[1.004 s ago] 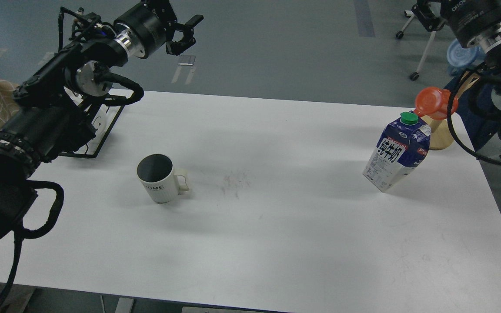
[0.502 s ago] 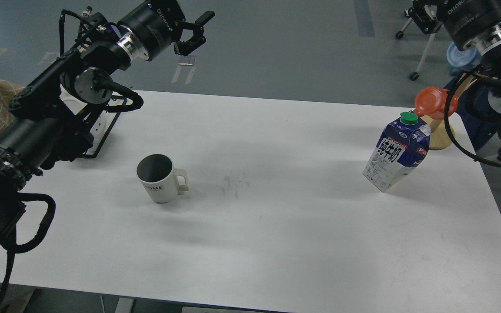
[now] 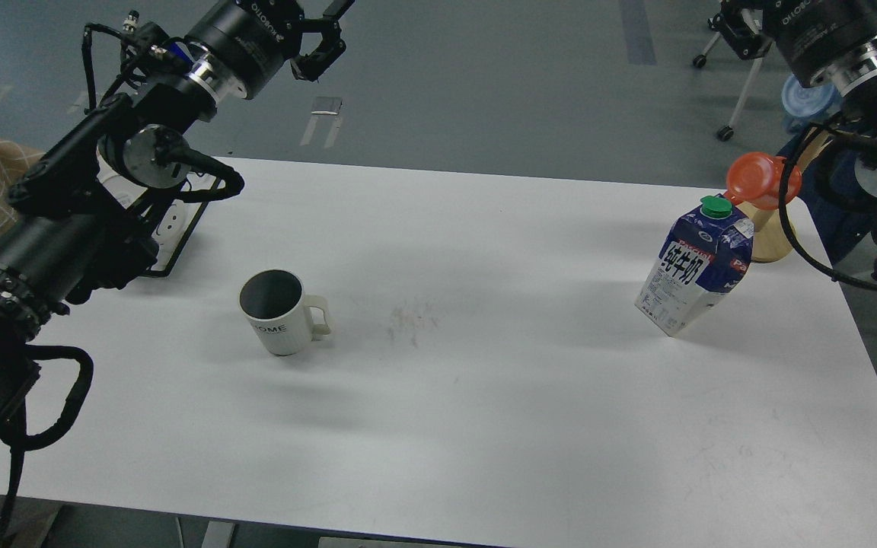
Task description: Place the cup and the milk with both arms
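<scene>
The white ribbed cup (image 3: 280, 312) stands upright on the white table (image 3: 484, 426) at centre left, handle to the right, nothing touching it. The blue-and-white milk carton (image 3: 693, 274) with a green cap stands at the right, also free. My left gripper (image 3: 324, 30) is high above the table's far left edge, well away from the cup, open and empty, one finger cut off by the top edge. My right gripper (image 3: 739, 30) is at the top right, above and behind the milk; its fingers are dark and partly out of view.
An orange plastic cup (image 3: 757, 179) sits on a wooden stand (image 3: 770, 236) just behind the milk. A black frame with a white part (image 3: 180, 243) lies at the table's far left. A blue cup (image 3: 804, 95) and a wheeled stand are on the floor beyond.
My left gripper has risen and swung back, away from the table, towards the top edge. The right arm has shifted only slightly. The cup and the milk have not moved.
</scene>
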`<action>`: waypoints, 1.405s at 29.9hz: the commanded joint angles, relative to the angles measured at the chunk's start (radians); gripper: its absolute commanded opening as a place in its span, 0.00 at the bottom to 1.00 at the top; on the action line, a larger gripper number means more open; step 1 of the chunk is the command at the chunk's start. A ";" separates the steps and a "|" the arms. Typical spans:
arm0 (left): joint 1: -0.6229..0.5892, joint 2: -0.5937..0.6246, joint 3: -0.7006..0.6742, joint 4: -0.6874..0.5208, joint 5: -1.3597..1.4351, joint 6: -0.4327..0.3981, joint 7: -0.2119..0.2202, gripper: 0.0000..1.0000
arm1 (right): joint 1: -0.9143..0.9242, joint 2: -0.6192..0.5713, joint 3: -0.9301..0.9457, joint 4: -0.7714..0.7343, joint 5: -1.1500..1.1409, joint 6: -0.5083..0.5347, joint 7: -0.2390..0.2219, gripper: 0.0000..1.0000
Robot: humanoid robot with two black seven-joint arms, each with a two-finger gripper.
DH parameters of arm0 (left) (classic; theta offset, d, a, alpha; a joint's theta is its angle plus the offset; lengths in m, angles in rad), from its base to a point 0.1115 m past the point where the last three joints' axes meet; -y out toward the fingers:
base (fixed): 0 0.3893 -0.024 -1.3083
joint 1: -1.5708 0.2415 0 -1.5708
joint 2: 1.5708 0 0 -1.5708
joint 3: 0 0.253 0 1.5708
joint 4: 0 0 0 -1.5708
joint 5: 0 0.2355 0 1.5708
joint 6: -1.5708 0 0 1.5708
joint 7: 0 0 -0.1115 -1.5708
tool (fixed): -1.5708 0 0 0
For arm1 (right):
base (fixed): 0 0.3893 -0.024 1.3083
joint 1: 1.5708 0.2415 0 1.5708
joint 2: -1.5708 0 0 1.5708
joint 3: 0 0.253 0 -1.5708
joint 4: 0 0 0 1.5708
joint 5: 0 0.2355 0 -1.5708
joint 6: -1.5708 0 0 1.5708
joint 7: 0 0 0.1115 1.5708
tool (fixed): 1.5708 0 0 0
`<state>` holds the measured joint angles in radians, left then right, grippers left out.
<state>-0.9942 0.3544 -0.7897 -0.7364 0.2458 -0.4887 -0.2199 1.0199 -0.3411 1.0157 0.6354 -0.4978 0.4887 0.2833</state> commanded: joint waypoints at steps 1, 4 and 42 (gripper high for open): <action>0.002 -0.003 0.006 0.000 0.007 0.000 0.010 0.95 | 0.000 -0.001 -0.002 0.000 -0.001 0.000 0.000 1.00; 0.008 -0.003 0.004 -0.001 0.010 0.000 0.013 0.96 | -0.001 -0.001 -0.005 -0.003 -0.001 0.000 0.002 1.00; 0.100 0.486 0.148 -0.546 0.670 0.000 0.085 0.98 | -0.006 -0.064 -0.089 0.067 -0.013 0.000 0.010 1.00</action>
<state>-0.8964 0.7611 -0.6643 -1.1954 0.7864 -0.4889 -0.1493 1.0182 -0.4061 0.9266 0.7028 -0.5132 0.4887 0.2886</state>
